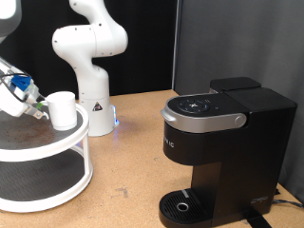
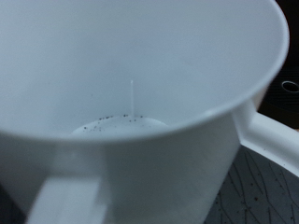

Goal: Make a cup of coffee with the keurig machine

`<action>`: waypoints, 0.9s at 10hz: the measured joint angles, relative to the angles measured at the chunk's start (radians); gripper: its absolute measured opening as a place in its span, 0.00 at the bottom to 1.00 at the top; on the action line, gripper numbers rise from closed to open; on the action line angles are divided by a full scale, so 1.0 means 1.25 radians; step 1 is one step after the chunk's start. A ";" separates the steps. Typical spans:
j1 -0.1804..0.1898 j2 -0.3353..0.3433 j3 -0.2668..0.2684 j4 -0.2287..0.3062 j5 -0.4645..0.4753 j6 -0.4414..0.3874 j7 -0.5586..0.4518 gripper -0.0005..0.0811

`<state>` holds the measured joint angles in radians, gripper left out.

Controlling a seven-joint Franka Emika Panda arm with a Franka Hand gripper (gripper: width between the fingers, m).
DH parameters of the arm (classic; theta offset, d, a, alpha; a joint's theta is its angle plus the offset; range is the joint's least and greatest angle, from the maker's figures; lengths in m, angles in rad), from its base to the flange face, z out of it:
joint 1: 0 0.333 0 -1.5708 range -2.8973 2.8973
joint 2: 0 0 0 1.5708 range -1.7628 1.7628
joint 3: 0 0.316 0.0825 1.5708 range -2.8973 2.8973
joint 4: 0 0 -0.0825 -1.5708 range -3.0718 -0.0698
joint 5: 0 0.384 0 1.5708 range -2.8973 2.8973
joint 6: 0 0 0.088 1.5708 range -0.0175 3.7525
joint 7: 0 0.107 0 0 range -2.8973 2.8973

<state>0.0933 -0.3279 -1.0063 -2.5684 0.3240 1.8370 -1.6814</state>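
The white cup [image 1: 63, 110] stands on the top tier of a round white stand [image 1: 57, 144] at the exterior view's left. My gripper [image 1: 40, 110] is right against the cup's left side, below the level of its rim. In the wrist view the cup [image 2: 140, 84] fills the picture; I look into it and see dark specks at its bottom. My fingers do not show there. The black keurig machine [image 1: 223, 142] stands at the exterior view's right, lid down, with its round drip tray [image 1: 183, 202] bare.
The white robot base [image 1: 90, 57] stands behind the stand, with a blue light beside it. The stand has a lower tier with a dark speckled surface. Wooden tabletop [image 1: 128, 161] lies between the stand and the machine. A dark curtain hangs behind.
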 joint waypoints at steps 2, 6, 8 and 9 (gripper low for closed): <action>0.002 0.011 -0.003 -0.001 0.008 0.000 -0.015 1.00; 0.002 0.013 -0.005 -0.003 0.010 0.001 -0.027 0.51; 0.002 0.013 -0.007 -0.003 0.010 0.001 -0.032 0.27; 0.002 0.013 -0.009 -0.003 0.010 0.001 -0.032 0.11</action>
<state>0.0961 -0.3113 -1.0182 -2.5719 0.3369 1.8380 -1.7211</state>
